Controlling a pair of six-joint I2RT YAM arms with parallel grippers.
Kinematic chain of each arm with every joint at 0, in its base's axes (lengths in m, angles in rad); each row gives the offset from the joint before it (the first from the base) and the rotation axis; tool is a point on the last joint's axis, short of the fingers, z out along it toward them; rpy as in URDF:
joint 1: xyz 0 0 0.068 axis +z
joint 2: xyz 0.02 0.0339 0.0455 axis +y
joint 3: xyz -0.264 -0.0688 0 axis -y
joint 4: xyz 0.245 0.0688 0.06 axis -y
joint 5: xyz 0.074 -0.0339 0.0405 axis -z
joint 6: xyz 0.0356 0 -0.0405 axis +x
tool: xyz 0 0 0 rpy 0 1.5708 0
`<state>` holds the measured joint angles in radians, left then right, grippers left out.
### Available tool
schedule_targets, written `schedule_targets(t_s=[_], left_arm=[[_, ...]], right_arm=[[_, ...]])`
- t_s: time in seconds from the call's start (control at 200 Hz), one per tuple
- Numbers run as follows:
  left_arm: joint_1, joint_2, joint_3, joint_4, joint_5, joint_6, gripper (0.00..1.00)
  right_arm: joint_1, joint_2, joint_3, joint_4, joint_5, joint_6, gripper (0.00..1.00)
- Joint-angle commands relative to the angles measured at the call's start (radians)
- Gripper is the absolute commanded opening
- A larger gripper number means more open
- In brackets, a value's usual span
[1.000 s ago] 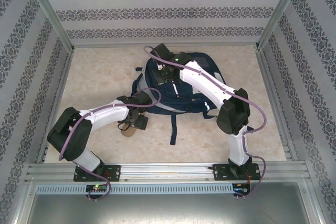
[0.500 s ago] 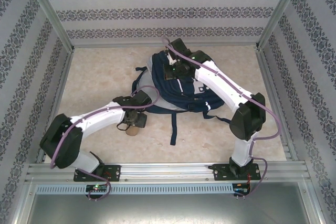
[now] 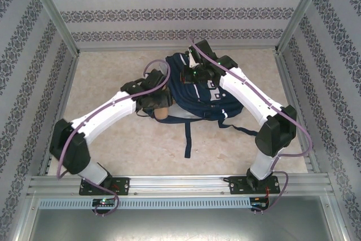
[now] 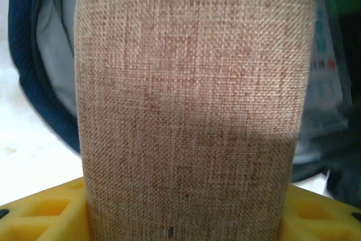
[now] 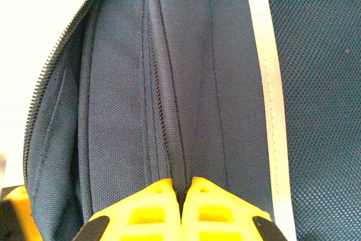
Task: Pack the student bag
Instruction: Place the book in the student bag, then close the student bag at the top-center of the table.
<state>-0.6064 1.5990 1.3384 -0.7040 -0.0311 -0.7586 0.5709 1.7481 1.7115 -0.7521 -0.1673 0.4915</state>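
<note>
Bag [image 3: 203, 97]: centre of desk [image 3: 113, 83], far half.
Right tool [image 5: 180, 187]: clenched on bag's zipper flap.
Left tool [image 3: 153, 101]: grasping tan case [image 4: 192, 111]; bag opening judged just to its right.

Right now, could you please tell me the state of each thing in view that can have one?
Navy-blue fabric student bag: unzipped, with a fold beside the zip pinched.
Tan woven-fabric roll: gripped and held at the bag's left edge.
Left tool: shut on the roll.
Right tool: shut on the bag's fabric.
</note>
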Motion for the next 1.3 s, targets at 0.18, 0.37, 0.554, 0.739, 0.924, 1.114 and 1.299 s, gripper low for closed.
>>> schedule_targets(t_s=[0.18, 0.37, 0.554, 0.739, 0.924, 1.114, 1.299], left_arm=[[0.069, 0.235, 0.162, -0.041, -0.061, -0.153, 0.57], [0.095, 0.312, 0.169, -0.030, -0.083, -0.214, 0.58], [0.102, 0.369, 0.181, -0.046, -0.071, -0.243, 0.61], [0.101, 0.372, 0.153, -0.040, -0.058, -0.240, 0.82], [0.101, 0.301, 0.182, -0.099, -0.087, -0.194, 0.91], [0.117, 0.221, 0.232, -0.177, -0.125, -0.075, 0.88], [0.201, 0.224, 0.216, -0.143, -0.070, 0.070, 0.78]], right_arm=[[-0.012, -0.120, -0.031, 0.074, -0.077, 0.027, 0.00], [-0.017, -0.131, -0.048, 0.077, -0.091, 0.025, 0.00], [-0.019, -0.126, -0.056, 0.081, -0.095, 0.023, 0.00], [-0.025, -0.116, -0.056, 0.089, -0.101, 0.028, 0.00], [-0.029, -0.107, -0.057, 0.091, -0.097, 0.029, 0.00], [-0.036, -0.106, -0.068, 0.095, -0.092, 0.029, 0.00], [-0.037, -0.106, -0.096, 0.097, -0.102, 0.025, 0.02]])
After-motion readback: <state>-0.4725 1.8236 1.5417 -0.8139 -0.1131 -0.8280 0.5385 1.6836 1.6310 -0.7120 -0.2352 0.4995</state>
